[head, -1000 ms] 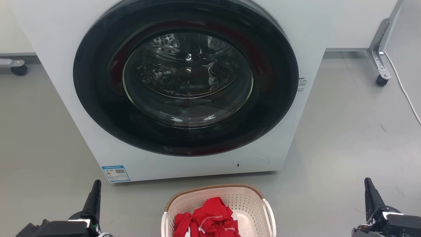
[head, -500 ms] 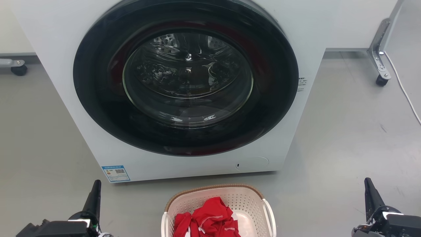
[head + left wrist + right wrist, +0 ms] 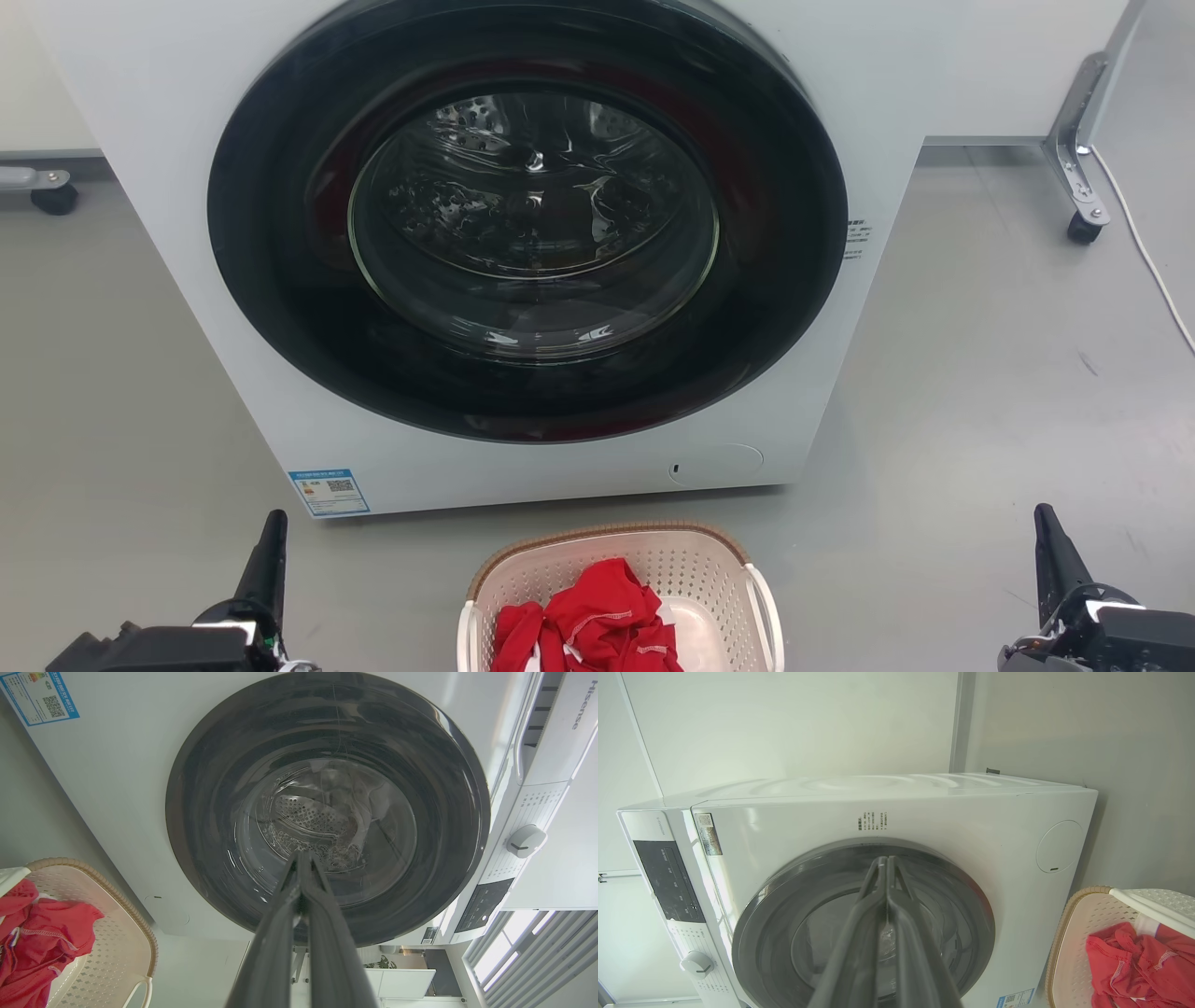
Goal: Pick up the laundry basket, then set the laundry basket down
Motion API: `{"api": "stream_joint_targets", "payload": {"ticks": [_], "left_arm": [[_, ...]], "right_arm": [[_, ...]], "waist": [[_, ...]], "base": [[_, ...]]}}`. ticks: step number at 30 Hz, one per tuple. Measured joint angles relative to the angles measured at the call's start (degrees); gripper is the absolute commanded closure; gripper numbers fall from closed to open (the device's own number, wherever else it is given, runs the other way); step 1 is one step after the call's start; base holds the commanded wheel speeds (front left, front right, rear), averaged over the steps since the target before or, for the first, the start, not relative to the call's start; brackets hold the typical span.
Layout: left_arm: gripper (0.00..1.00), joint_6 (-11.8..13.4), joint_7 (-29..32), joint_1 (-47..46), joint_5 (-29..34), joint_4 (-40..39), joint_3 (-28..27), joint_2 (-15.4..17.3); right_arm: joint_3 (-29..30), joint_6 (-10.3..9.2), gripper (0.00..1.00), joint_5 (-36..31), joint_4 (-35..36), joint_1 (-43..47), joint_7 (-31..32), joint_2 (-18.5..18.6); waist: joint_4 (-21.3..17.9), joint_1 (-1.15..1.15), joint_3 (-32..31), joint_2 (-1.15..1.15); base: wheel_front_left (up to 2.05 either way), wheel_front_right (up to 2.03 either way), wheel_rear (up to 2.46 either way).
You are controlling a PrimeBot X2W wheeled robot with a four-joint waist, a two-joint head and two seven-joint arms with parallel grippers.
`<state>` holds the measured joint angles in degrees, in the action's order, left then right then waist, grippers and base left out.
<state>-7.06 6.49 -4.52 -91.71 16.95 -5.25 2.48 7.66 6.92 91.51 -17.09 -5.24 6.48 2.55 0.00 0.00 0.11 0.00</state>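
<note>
Our left hand (image 3: 301, 858) has its two fingers pressed together tip to tip, with nothing between them, and it points at the round glass door (image 3: 327, 812) of the washer (image 3: 117, 765). Our right hand (image 3: 886, 861) is closed the same way, also empty, aimed at that same door. Both hang low in front of the washer, one off each side, well apart from the laundry basket (image 3: 607, 534). The laundry basket sits on the floor (image 3: 980, 373) just before the washer's lower edge, between our two hands, untouched, with red clothes (image 3: 597, 621) heaped inside it.
</note>
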Motion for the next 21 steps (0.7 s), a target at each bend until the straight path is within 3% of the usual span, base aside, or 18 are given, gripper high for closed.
{"api": "stream_joint_targets", "payload": {"ticks": [21], "left_arm": [[1.00,0.00,0.00,0.00,0.00,-0.01,0.00,0.00]], "right_arm": [[0.00,0.00,1.00,0.00,0.01,0.00,0.01,-0.01]], "waist": [[0.00,0.00,0.00,0.00]], "base": [[0.00,0.00,0.00]]}}
